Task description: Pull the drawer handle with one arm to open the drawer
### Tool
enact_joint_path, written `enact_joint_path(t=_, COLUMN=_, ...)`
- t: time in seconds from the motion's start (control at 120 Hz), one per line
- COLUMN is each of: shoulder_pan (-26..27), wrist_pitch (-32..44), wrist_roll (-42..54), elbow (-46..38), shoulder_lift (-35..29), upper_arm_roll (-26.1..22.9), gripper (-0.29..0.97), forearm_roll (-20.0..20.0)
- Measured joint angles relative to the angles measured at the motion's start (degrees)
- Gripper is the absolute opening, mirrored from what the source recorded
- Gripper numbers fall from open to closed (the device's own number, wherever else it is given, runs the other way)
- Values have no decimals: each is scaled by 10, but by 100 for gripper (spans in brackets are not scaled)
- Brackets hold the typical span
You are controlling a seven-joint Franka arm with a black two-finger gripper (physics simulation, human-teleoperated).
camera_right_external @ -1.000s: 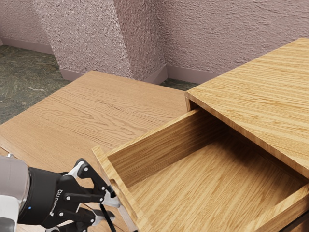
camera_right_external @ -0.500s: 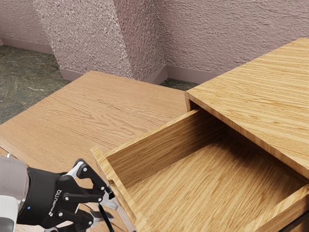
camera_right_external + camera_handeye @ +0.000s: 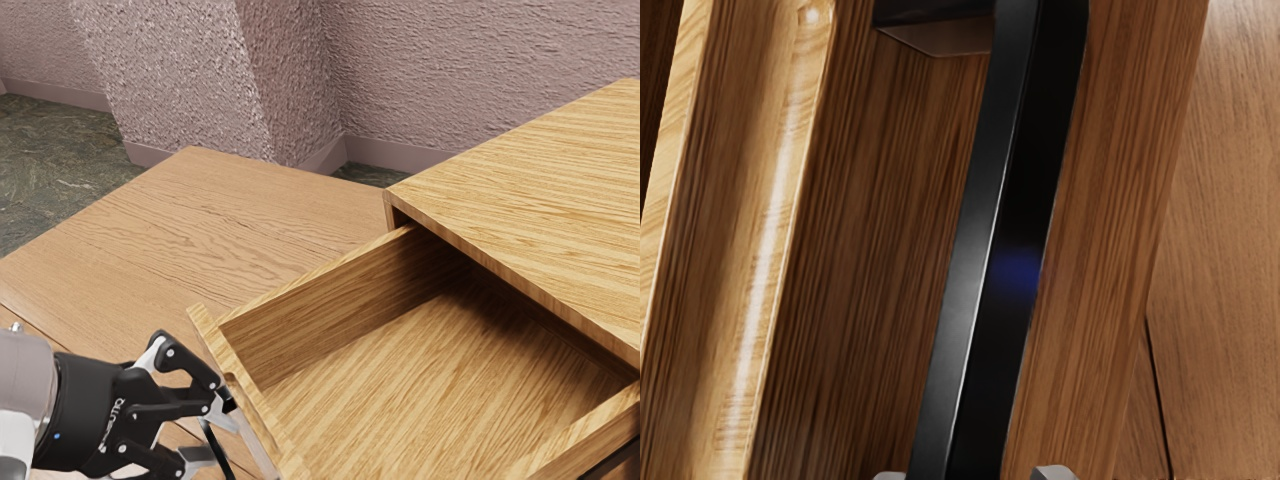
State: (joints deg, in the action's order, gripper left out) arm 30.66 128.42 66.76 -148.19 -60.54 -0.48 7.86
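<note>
Wooden and big, the cabinet (image 3: pixel 540 200) stands at the exterior view's right, its drawer (image 3: pixel 320 310) has slid out a bit more and gapes wide, so the job looks nearly done, with open room over the table (image 3: pixel 200 230) behind me, and my gripper (image 3: pixel 212 428) stays clamped on the black handle (image 3: pixel 1000 250).

The drawer (image 3: pixel 330 300) is a light oak box with bold grain. It stands wide open and level, and reaches away from the gripper (image 3: pixel 218 430), with its front panel right at the fingertips. The drawer handle (image 3: pixel 1000 250) is a slim black bar held off that front panel by a dark mount at one end, and it is clasped between the gripper's two fingers
</note>
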Motion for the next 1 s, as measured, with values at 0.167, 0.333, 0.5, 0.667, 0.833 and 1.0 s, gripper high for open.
enact_joint_path(t=0.167, shoulder_pan=5, wrist_pitch=-10, wrist_roll=12, elbow=-1, shoulder_lift=-6, upper_arm_roll=-1, gripper=26, forearm_roll=15)
enact_joint_path(t=0.333, shoulder_pan=8, wrist_pitch=-13, wrist_roll=25, elbow=-1, shoulder_lift=-8, upper_arm_roll=-1, gripper=29, forearm_roll=21)
enact_joint_path(t=0.5, shoulder_pan=9, wrist_pitch=-13, wrist_roll=33, elbow=-2, shoulder_lift=-12, upper_arm_roll=-1, gripper=25, forearm_roll=24)
enact_joint_path(t=0.667, shoulder_pan=9, wrist_pitch=-11, wrist_roll=37, elbow=-2, shoulder_lift=-13, upper_arm_roll=-1, gripper=24, forearm_roll=25)
enact_joint_path(t=0.833, shoulder_pan=8, wrist_pitch=-11, wrist_roll=41, elbow=-1, shoulder_lift=-19, upper_arm_roll=-1, gripper=17, forearm_roll=22)
enact_joint_path(t=1.0, shoulder_pan=8, wrist_pitch=-12, wrist_roll=43, elbow=-1, shoulder_lift=-20, upper_arm_roll=-1, gripper=14, forearm_roll=19)
